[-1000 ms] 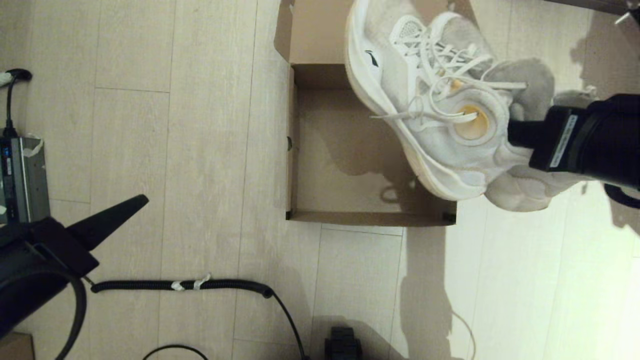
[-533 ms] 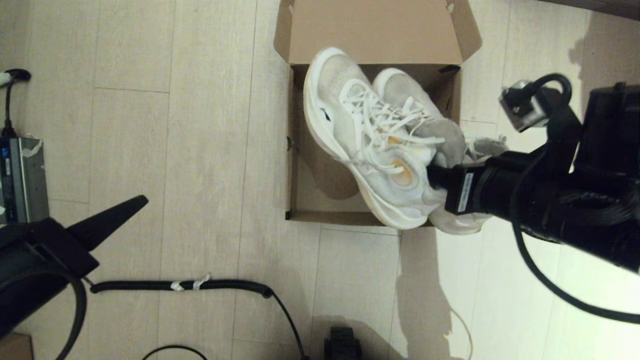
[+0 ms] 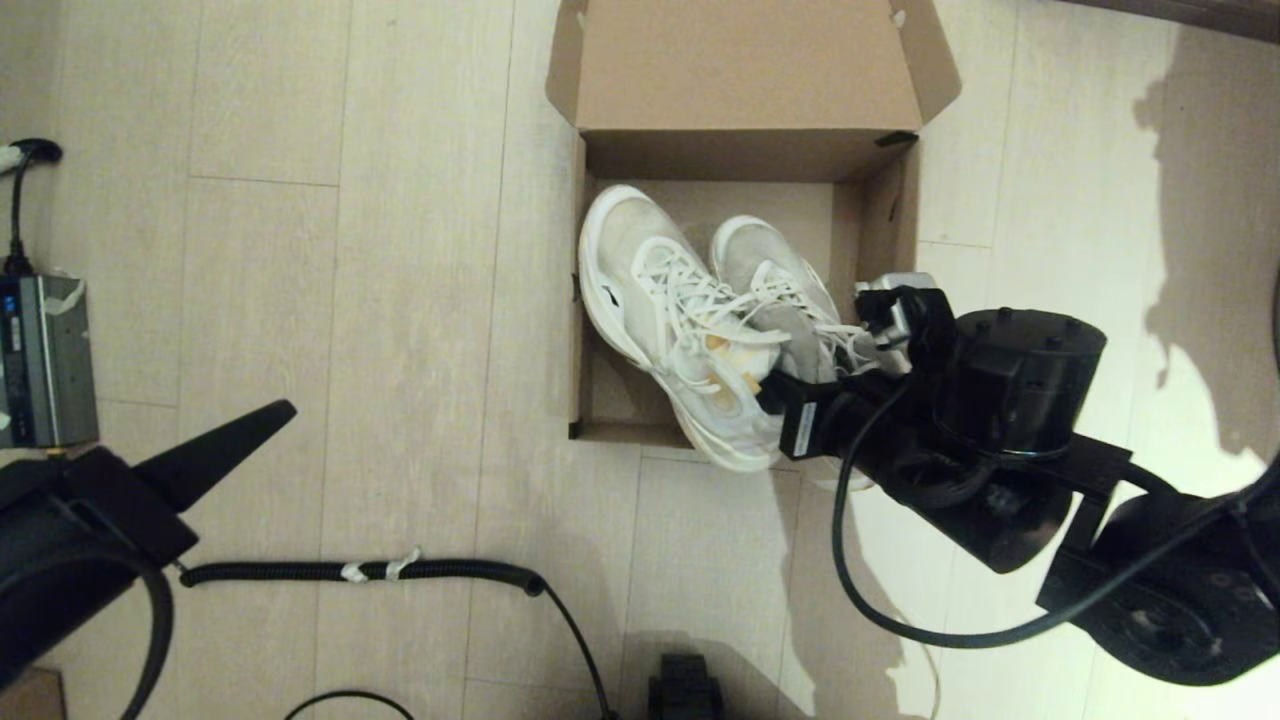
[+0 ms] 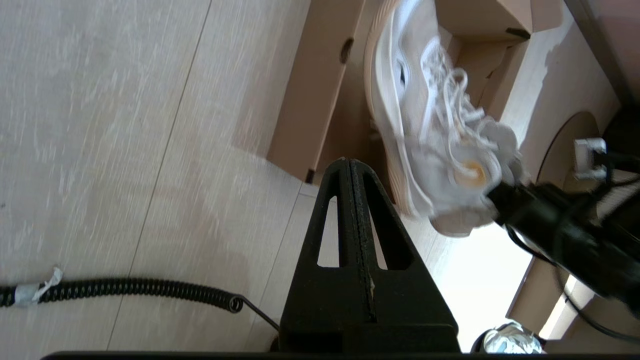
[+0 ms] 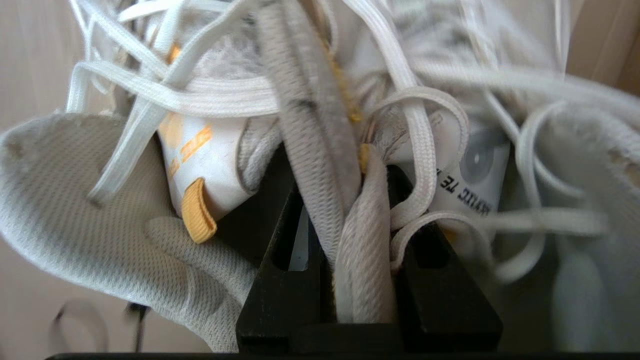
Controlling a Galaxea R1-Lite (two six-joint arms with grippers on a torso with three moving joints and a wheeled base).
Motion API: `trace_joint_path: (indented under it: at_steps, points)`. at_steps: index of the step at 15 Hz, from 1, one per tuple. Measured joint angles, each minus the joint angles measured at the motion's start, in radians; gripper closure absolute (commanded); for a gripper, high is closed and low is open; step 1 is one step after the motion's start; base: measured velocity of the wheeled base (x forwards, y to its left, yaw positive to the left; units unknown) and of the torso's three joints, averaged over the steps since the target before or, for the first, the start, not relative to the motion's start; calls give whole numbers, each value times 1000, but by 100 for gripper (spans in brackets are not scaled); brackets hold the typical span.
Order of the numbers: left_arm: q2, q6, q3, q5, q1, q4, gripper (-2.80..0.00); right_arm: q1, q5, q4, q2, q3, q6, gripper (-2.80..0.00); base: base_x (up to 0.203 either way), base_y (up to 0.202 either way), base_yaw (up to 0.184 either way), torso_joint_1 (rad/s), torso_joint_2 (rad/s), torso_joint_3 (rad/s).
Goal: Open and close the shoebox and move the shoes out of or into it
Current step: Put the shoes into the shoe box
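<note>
On the pale wood floor (image 3: 300, 300) the shoebox (image 3: 740, 90) lies open; the right gripper (image 3: 775, 395), at its five o'clock corner, pinches both shoes (image 3: 690, 300) half inside, unreleased. Left gripper (image 4: 352, 172) sits closed, parked. Lid closing remains.

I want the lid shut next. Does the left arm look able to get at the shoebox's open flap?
Probably yes: bare floor lies between the parked left gripper and the shoebox flap. The right gripper is shut on the shoes at the box's near end.
</note>
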Motion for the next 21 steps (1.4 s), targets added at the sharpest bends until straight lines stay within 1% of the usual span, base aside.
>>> trace_joint_path:
  at_steps: [2, 3, 6, 9, 10, 14, 20, 21]
  points:
    - [-5, 0, 15, -1, 0, 0, 0, -45, 35, -120, 62, -14, -74, 0, 0, 0, 0, 0, 0, 0]
    - [-7, 0, 23, -1, 0, -1, 0, -70, 57, -149, 85, -30, -90, 0, 0, 0, 0, 0, 0, 0]
    - [-10, 0, 31, -2, 0, -2, 0, -111, 85, -127, 116, -82, -95, 0, 0, 0, 0, 0, 0, 0]
    - [-9, -2, 32, -4, 0, -2, 0, -120, 85, -85, 121, -120, -95, 0, 0, 0, 0, 0, 0, 0]
    - [-9, -2, 32, -4, 0, -1, 0, -121, 84, -73, 119, -127, -95, -280, 0, 0, 0, 0, 0, 0]
    - [-9, -2, 30, -6, 0, -1, 0, -120, 86, -18, 94, -139, -92, -280, 0, 0, 0, 0, 0, 0]
    - [-23, -1, 19, -5, 0, -2, 0, -123, 83, 138, 15, -203, -82, -280, 0, 0, 0, 0, 0, 0]
    - [-22, -1, 12, -7, 0, -1, 0, -127, 84, 170, -8, -213, -68, -280, 0, 0, 0, 0, 0, 0]
